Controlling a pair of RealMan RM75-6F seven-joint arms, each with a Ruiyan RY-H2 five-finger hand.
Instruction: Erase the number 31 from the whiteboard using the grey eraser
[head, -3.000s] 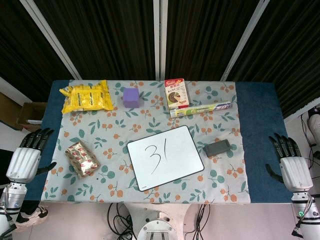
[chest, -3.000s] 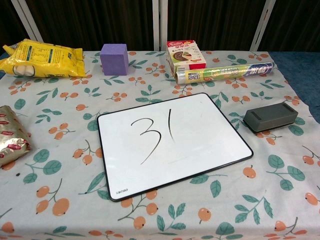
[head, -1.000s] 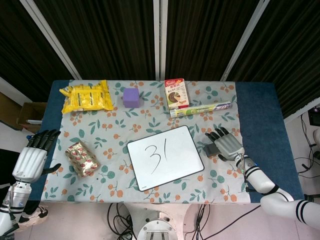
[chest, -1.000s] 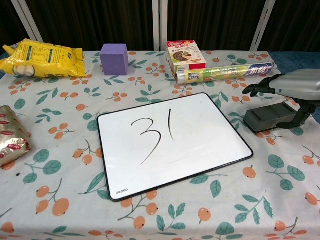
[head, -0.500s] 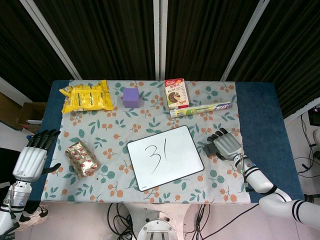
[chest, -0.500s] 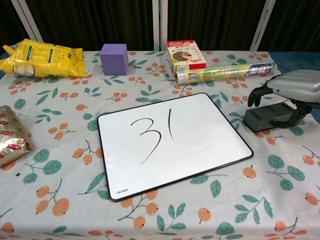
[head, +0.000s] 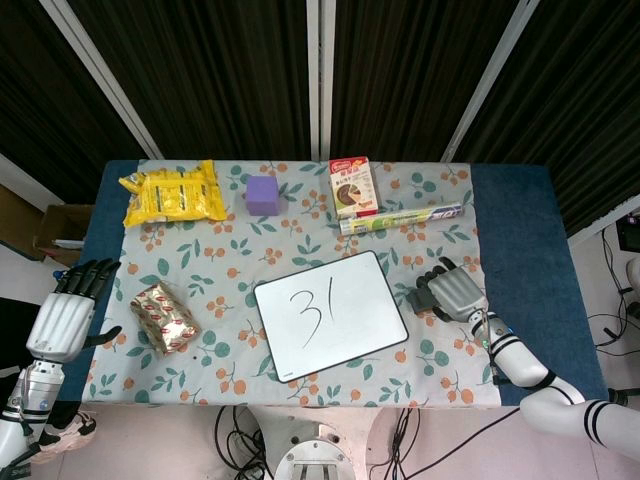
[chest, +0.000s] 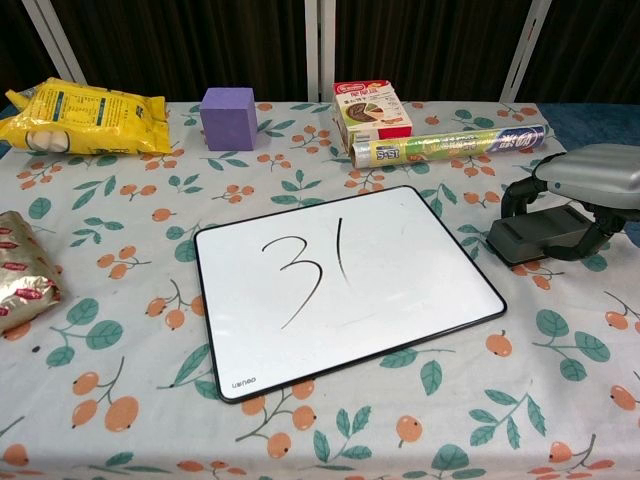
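Grasp step: my right hand (chest: 590, 180) curls fingers down around the eraser (chest: 540, 236), just right of the whiteboard (chest: 400, 290) w/ 31 intact, grip not yet confirmed; next I firm hold, lift; left hand (head: 62, 318) idle, fingers apart.

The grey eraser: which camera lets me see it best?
The chest view: the grey eraser shows large and side-on, with the right hand curled over it. In the head view, the hand hides all but the eraser's left end.
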